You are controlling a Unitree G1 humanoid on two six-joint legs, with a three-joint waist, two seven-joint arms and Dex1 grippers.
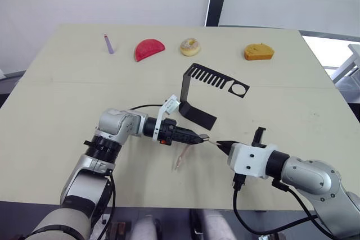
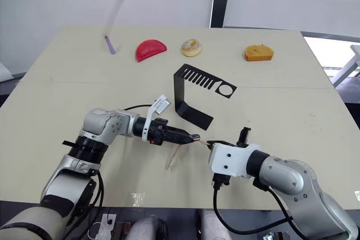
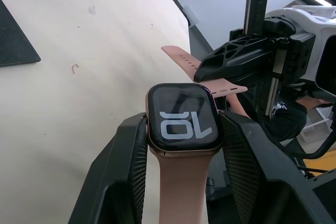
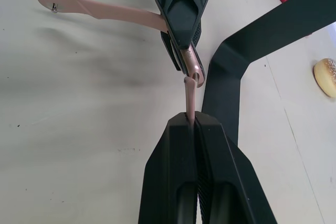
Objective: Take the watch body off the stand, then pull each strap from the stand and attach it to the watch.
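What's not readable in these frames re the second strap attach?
- Joint between second pale pink strap and square black watch body: right wrist view, seen only edge-on.
- Head views: watch too small between the grippers.
- Left wrist view: right gripper covers the strap's middle.

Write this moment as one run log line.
left pincer: grips watch body, one strap on | right pincer: presses second strap to it | stand: empty

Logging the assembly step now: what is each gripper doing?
Left gripper: shut on the watch body, one strap already attached.
Right gripper: shut on the second strap, at the watch's edge.
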